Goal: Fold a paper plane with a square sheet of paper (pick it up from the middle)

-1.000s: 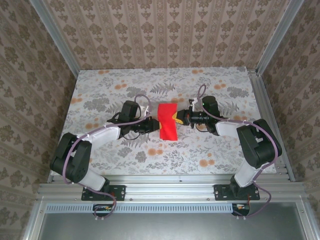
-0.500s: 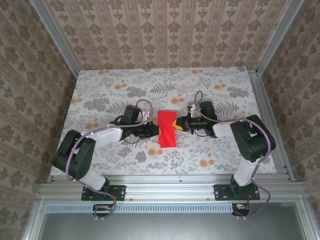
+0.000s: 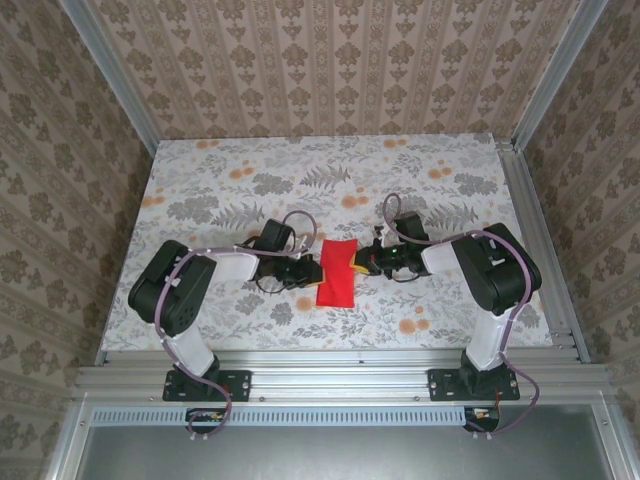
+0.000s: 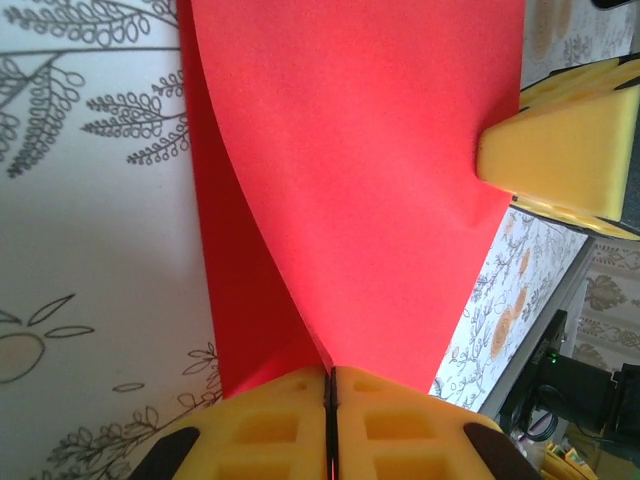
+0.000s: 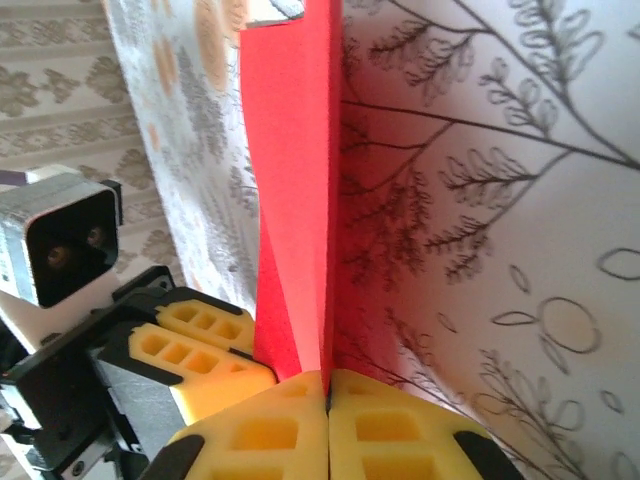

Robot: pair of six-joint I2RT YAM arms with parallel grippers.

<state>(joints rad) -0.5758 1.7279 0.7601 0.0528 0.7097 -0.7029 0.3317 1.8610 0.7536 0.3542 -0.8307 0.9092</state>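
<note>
Lab test booth: wallpapered panel walls (image 3: 340, 70), aluminium frame rails (image 3: 340, 378), floral-patterned tabletop (image 3: 230, 185).

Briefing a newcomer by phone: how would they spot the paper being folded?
On the floral table, look front-centre where the left gripper and right gripper meet. Pinched between them is the sheet of paper, the one plain bright red thing among patterned surfaces.

Red sq paper sheet (image 3: 336, 277) folded over, bowed, ends pinched, mid table (image 3: 220, 170).

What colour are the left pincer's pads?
Yellow pads, clearest in the left wrist view, shut on the red sheet of paper.
</note>
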